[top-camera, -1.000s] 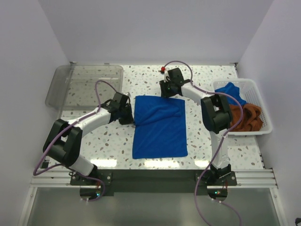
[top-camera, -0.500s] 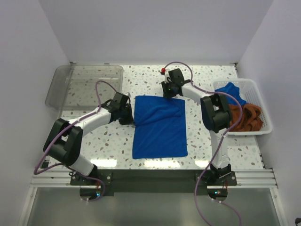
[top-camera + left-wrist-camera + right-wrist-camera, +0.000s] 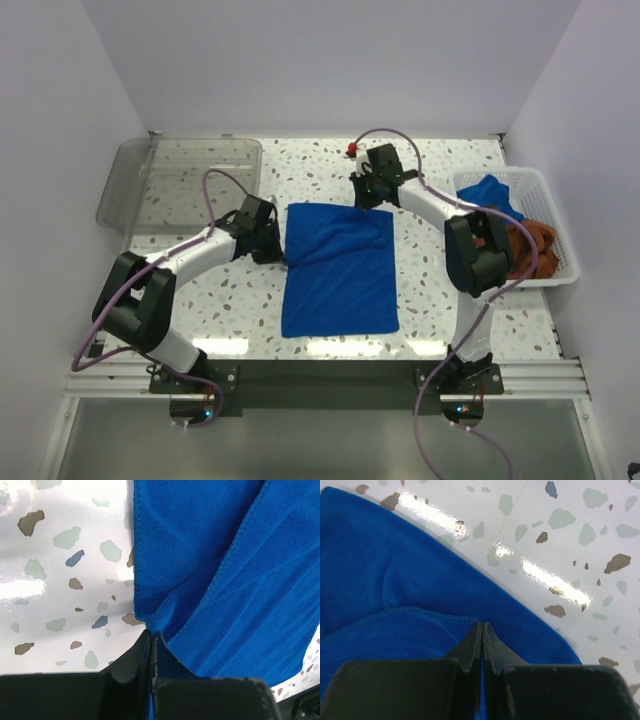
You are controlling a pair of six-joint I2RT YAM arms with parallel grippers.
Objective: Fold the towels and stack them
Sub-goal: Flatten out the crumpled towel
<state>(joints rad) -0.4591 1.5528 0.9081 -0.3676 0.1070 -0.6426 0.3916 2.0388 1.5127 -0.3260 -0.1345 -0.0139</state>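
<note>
Since the earlier frame, the right arm's elbow has swung out toward the basket, and the right pincer has gone from partly open to closed at the far edge of the blue towel. The towel itself has not shifted.

1. Blue towel: lies at the middle of the counter, between the two arms. It is spread as a rough rectangle with its long side running away from the arm bases. An upper layer lies across the far part, with a diagonal stitched hem visible in the left wrist view.
2. Left pincer: sits at the towel's left edge, low on the counter. Its jaws are pressed together on a pinched fold of that edge, and blue cloth shows between the fingers.
3. Right pincer: sits over the towel's far edge, short of the far right corner. Its jaws are closed on nothing, just above the towel, and a thin blue strip shows between the fingers.
4. Basket: stands at the right edge of the counter. It holds a second blue towel at its far end and brown towels bunched nearer the front.
5. Tray: clear plastic, stands at the far left corner of the counter, well apart from the blue towel
</note>
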